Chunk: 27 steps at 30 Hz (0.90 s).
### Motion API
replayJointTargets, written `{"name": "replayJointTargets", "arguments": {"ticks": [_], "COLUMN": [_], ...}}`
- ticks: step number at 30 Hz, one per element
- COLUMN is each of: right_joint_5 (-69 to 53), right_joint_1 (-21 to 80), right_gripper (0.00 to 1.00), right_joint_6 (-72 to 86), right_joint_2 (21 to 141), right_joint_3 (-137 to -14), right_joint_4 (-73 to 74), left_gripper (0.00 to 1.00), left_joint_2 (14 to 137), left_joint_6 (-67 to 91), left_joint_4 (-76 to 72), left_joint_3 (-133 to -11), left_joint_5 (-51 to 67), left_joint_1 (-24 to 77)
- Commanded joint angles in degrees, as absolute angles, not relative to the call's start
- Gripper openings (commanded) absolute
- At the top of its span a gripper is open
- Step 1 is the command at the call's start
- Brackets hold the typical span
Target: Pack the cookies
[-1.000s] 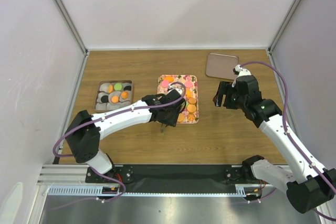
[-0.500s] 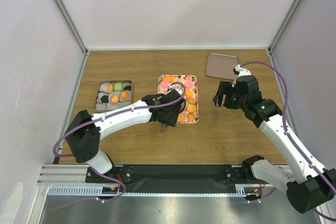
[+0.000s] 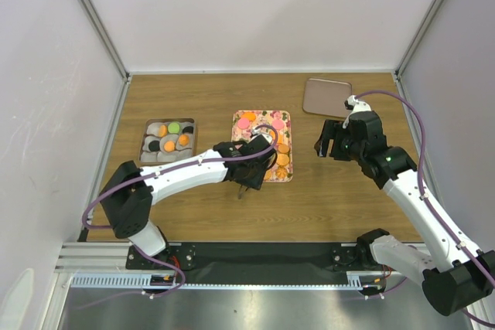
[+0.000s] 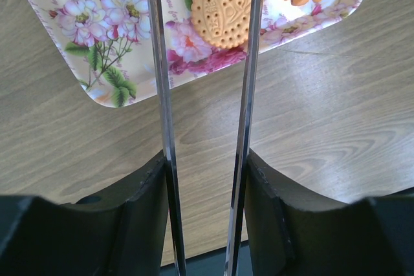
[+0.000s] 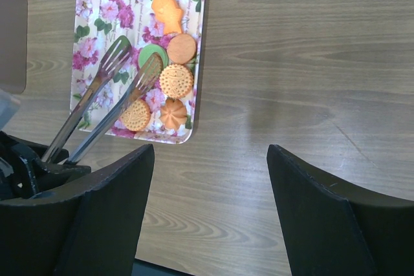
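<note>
Some round coloured cookies (image 3: 174,127) sit in grey tin (image 3: 143,146), more left on flowered tray (image 5: 84,30); left end effector (image 4: 206,214) clamps steel tongs (image 4: 160,95), right end effector (image 5: 210,218) released

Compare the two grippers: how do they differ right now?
The left gripper is shut on tongs; the right gripper is wide open and holds nothing. The left reaches its tongs over the tray; the right hangs above the table beside the tray. Both are black, with two fingers.
</note>
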<state>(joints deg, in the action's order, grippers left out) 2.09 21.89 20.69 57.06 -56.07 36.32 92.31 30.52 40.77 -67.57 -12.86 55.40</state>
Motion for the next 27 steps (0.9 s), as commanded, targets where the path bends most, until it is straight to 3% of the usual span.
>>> {"name": "replayJointTargets", "arguments": {"ticks": [1, 27], "right_joint_5": [2.02, 1.50], "right_joint_1": [21.62, 21.27], "right_gripper": [0.77, 0.77], "right_joint_6": [19.60, 19.69], "right_joint_2": [55.72, 55.81], "right_joint_3": [-57.04, -57.04], "right_joint_4": [36.39, 36.03], "left_gripper": [0.50, 0.50], "left_joint_2": [92.81, 91.67], "left_joint_6": [30.15, 29.27], "left_joint_4": [39.73, 41.05], "left_joint_3": [-68.64, -69.17], "left_joint_5": [-13.80, -14.15], "left_joint_1": [55.81, 54.67]}}
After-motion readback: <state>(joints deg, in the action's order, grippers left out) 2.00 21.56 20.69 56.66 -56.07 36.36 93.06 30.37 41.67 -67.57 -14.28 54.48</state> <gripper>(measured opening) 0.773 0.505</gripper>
